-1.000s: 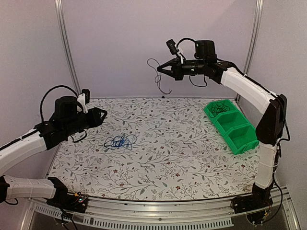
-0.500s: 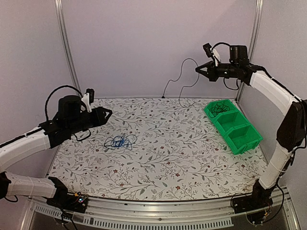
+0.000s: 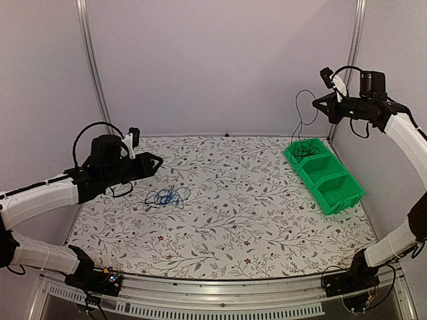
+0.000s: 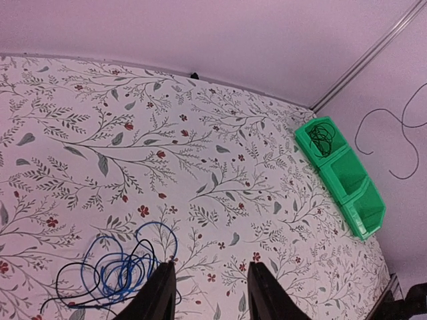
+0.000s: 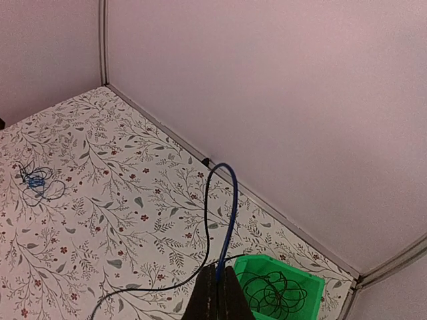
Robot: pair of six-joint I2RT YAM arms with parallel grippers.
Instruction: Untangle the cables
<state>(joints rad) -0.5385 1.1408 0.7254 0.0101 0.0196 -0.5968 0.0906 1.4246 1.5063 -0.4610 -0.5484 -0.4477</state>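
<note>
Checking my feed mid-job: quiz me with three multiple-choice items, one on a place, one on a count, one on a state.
1. Where is the blue-and-black tangle? A in the green bin; B on the table; C hanging in the air.
2. How many compartments has the green bin? A one; B two; C three.
3. The right gripper is: A shut on a thin cable; B open and empty; C resting on the table.
B, it lies on the cloth; C, three show; A, the cable hangs from its closed fingers.
</note>
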